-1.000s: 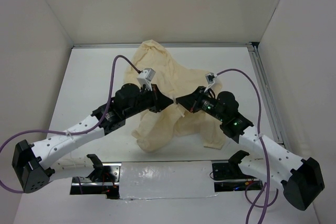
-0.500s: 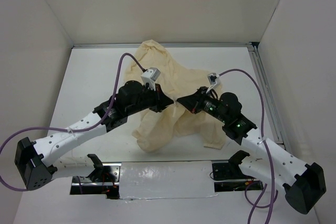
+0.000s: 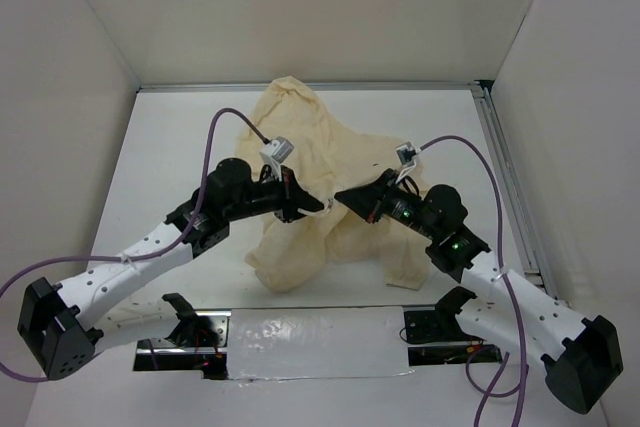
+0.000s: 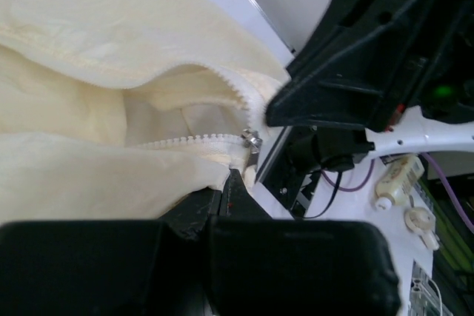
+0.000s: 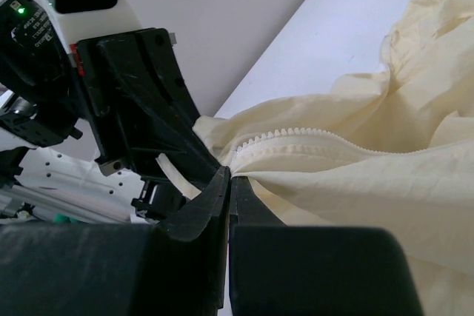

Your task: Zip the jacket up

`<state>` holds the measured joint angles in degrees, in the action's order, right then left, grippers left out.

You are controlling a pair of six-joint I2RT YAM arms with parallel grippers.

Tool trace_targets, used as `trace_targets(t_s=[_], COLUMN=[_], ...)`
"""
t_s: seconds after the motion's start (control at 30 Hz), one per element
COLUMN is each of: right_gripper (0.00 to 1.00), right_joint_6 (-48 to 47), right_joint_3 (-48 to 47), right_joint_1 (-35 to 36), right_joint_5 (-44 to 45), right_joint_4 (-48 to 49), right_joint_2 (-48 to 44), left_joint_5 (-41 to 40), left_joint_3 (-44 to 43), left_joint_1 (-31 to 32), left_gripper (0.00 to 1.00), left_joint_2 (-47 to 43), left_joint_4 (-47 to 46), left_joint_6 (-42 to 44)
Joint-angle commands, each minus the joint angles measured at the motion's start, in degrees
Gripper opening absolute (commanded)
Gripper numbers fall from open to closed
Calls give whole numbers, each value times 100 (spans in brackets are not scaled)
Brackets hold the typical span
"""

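The cream jacket (image 3: 300, 122) lies crumpled in the middle of the white table, lifted where both grippers meet. My left gripper (image 3: 322, 205) is shut on the jacket's front edge (image 4: 89, 175), just below the small metal zipper slider (image 4: 253, 140). My right gripper (image 3: 340, 195) faces it tip to tip, shut on the opposite edge beside the white zipper teeth (image 5: 296, 135). In the left wrist view the zipper halves (image 4: 200, 138) spread apart away from the slider. The left gripper's black fingers (image 5: 141, 109) fill the left of the right wrist view.
A metal rail (image 3: 505, 177) runs along the table's right side. White walls enclose the back and both sides. A foil-covered plate (image 3: 310, 342) sits between the arm bases at the near edge. Purple cables (image 3: 225, 127) loop above both wrists.
The left arm has moved slightly toward the near edge, and the right gripper has risen a little. The jacket's lower hem shifted with them. Both grips held.
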<state>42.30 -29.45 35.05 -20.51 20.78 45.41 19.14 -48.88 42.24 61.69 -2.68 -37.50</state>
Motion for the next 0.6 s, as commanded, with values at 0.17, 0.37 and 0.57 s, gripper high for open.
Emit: trace_targets(t_s=[0.17, 0.37, 0.57], right_gripper=[0, 0, 0], right_joint_6=[-29, -108, -39], right_joint_3=[-394, -570, -369], right_joint_1=[-139, -86, -68], right_joint_5=[-224, -936, -1034], right_joint_4=[-100, 67, 295], right_joint_2=[372, 653, 461], left_joint_5=[1180, 1356, 1066], left_joint_3=[327, 266, 213], left_joint_1=[-304, -330, -383], left_gripper=[0, 0, 0], left_joint_2=[-325, -149, -166], left_joint_4=[-989, -1051, -840], left_joint_6=[164, 120, 181])
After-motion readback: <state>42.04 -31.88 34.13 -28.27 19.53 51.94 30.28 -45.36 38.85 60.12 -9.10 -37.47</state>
